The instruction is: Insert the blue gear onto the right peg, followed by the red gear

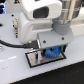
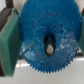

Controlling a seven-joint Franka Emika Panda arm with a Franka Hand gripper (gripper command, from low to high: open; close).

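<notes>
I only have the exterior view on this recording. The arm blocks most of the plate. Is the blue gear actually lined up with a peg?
Observer: In the wrist view, a pale peg tip shows through the centre hole of the blue gear, so it looks lined up.
Operator: Is the gripper clamped on the gear?
Observer: Yes, the green finger pads press its toothed rim on both sides; the gripper is shut on it.
Operator: Any sign of the red gear?
Observer: No view shows it. In your view, only the blue gear is seen above the black-framed plate.
</notes>
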